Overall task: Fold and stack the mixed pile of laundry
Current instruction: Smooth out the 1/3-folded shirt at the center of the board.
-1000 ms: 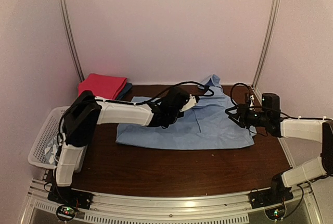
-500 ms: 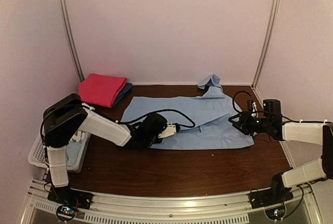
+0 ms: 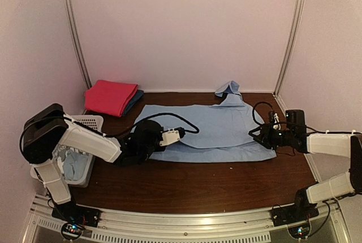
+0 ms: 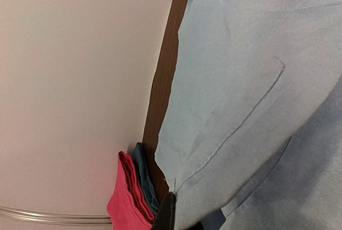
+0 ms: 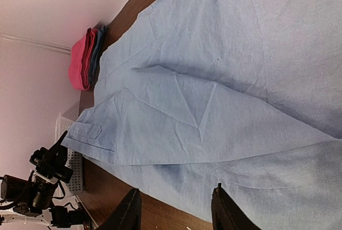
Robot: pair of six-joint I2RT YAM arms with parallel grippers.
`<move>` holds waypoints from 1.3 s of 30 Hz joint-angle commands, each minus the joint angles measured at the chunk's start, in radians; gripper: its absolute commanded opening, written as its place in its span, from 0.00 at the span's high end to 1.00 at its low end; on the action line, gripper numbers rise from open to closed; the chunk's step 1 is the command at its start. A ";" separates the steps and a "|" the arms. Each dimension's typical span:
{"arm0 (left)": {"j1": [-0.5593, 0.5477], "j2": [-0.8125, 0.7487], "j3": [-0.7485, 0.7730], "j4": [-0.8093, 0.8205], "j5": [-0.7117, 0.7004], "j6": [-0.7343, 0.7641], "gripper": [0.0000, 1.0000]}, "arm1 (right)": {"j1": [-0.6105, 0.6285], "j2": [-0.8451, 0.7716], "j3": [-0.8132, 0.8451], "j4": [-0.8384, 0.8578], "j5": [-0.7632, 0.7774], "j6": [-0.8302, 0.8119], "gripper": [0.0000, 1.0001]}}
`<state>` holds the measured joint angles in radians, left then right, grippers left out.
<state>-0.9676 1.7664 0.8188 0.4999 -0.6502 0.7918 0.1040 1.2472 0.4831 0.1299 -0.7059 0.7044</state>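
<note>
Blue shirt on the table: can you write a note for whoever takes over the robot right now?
Left pincer: shut, seemingly pinching the blue shirt at its sleeve end.
Right pincer: open over the shirt's right edge, holding nothing.
Shirt lies spread on the table, one sleeve folded across it; more blue clothes sit in the basket.
Left to do: finish folding, stack, then the rest.

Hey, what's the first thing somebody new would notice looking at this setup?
The big light blue shirt spread across the middle of the dark table. Then the folded magenta cloth in the far left corner, the only bright colour there.
</note>
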 commanded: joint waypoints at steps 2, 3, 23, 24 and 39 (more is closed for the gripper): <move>0.009 -0.031 -0.037 0.005 0.000 0.010 1.00 | -0.007 0.006 0.001 0.009 0.004 -0.015 0.55; 0.010 -0.032 -0.045 0.006 -0.010 0.010 1.00 | -0.007 0.010 0.003 0.010 0.003 -0.013 0.55; 0.095 -0.455 0.066 -0.614 0.229 -0.558 0.37 | -0.003 0.053 0.124 -0.088 0.049 -0.101 0.55; 0.116 -0.451 0.081 -0.614 0.244 -0.583 0.36 | -0.003 0.062 0.133 -0.090 0.052 -0.104 0.55; 0.337 -0.109 0.225 -0.600 0.774 -1.316 0.42 | 0.038 0.366 0.219 -0.033 0.088 -0.157 0.59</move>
<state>-0.6300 1.6402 1.0840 -0.1829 -0.0601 -0.2840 0.1261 1.5402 0.6815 0.0639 -0.6529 0.5781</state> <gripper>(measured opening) 0.562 0.423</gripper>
